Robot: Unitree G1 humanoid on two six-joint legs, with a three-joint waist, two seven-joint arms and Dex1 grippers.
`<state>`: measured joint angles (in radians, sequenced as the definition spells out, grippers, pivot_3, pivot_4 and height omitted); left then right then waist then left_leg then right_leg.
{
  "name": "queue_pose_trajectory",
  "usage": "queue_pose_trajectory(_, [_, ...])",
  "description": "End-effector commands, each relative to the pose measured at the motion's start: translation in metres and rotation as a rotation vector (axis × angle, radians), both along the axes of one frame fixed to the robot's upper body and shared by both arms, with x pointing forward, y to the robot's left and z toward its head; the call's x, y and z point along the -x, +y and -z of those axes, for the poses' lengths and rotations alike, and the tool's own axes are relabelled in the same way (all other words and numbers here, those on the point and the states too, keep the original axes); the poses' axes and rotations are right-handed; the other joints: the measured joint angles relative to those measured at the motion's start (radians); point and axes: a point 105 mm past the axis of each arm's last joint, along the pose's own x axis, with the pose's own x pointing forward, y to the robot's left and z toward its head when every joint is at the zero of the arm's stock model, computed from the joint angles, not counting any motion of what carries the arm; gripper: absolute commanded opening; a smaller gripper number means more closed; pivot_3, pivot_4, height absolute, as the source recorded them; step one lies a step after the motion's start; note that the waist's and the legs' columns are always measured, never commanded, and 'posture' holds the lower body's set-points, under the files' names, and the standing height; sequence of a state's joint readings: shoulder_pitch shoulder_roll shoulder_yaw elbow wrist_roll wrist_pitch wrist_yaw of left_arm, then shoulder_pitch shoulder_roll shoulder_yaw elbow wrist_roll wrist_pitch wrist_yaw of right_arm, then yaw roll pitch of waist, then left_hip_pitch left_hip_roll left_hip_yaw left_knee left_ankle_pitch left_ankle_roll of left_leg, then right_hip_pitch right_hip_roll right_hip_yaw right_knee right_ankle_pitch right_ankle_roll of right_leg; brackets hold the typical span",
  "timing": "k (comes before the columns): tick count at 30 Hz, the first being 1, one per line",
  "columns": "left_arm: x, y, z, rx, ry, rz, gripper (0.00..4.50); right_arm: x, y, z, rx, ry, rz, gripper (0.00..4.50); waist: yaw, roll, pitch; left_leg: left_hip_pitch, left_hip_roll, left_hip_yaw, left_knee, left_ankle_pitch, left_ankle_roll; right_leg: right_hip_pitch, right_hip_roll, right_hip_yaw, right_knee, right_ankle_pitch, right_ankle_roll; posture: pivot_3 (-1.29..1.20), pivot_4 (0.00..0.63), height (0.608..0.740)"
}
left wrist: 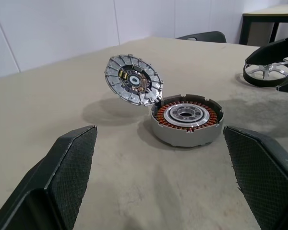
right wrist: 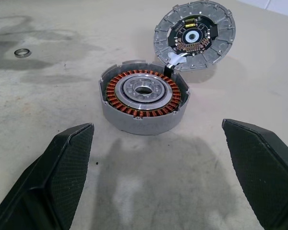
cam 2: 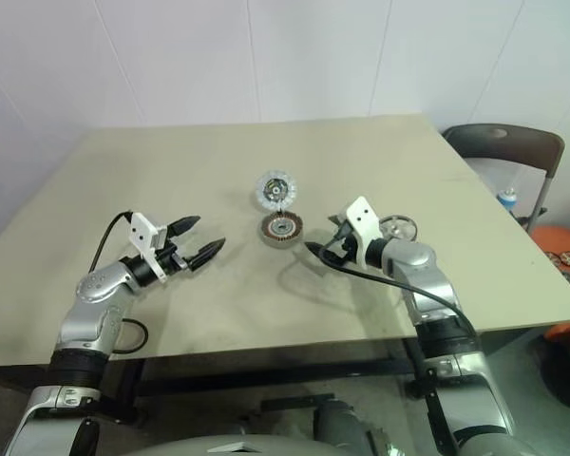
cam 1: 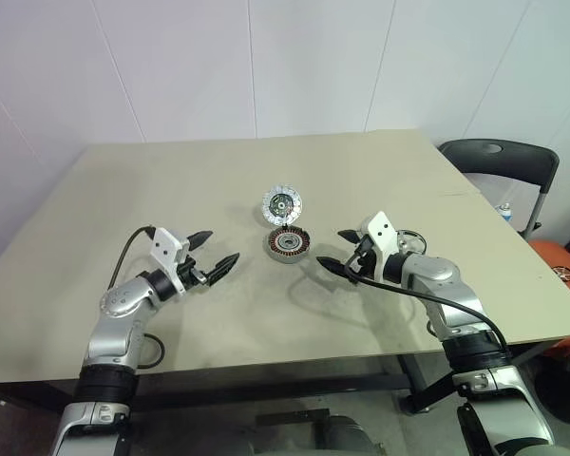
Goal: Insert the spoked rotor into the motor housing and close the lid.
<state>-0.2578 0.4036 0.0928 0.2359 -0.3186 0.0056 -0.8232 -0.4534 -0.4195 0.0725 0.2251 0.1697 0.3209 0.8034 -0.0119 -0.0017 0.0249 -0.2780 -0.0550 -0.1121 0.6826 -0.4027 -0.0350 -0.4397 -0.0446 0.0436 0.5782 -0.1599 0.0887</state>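
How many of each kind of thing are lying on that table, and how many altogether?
Motor housing: 1
Hinged lid, standing open: 1
Spoked rotor: 1
Small metal ring: 1
Total: 4

Spoked rotor mostly hidden behind right pincer and its wrist in head views; part of rim and some spokes peek out. In left wrist view rotor partly covered by dark fingers of other pincer. Small ring on counter: too small to tell what it is. Chair cut off by counter edge. Orange object cut off at picture's edge, unidentifiable. Lid circuit detail too fine to read.
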Motion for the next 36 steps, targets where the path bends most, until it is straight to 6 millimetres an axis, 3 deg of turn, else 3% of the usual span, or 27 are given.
queue_pose_trajectory(1, [0.000,-0.001,-0.012,-0.008,-0.054,0.007,4.50,-0.003,0.005,-0.012,-0.004,-0.047,-0.018,4.48,0.000,0.000,0.000,0.000,0.000,0.000,0.000,0.000,0.000,0.000,0.000,0.000,0.000,0.000,0.000,0.00,0.000,0.740])
queue_pose_trajectory(27, [0.000,-0.003,-0.011,-0.006,-0.048,0.022,4.50,-0.002,0.007,-0.008,-0.019,-0.024,-0.012,4.48,0.000,0.000,0.000,0.000,0.000,0.000,0.000,0.000,0.000,0.000,0.000,0.000,0.000,0.000,0.000,0.00,0.000,0.740])
queue_pose_trajectory(36, [0.001,-0.003,-0.011,-0.005,-0.047,0.018,4.50,-0.002,0.017,-0.003,0.037,-0.021,-0.045,4.48,0.000,0.000,0.000,0.000,0.000,0.000,0.000,0.000,0.000,0.000,0.000,0.000,0.000,0.000,0.000,0.00,0.000,0.740])
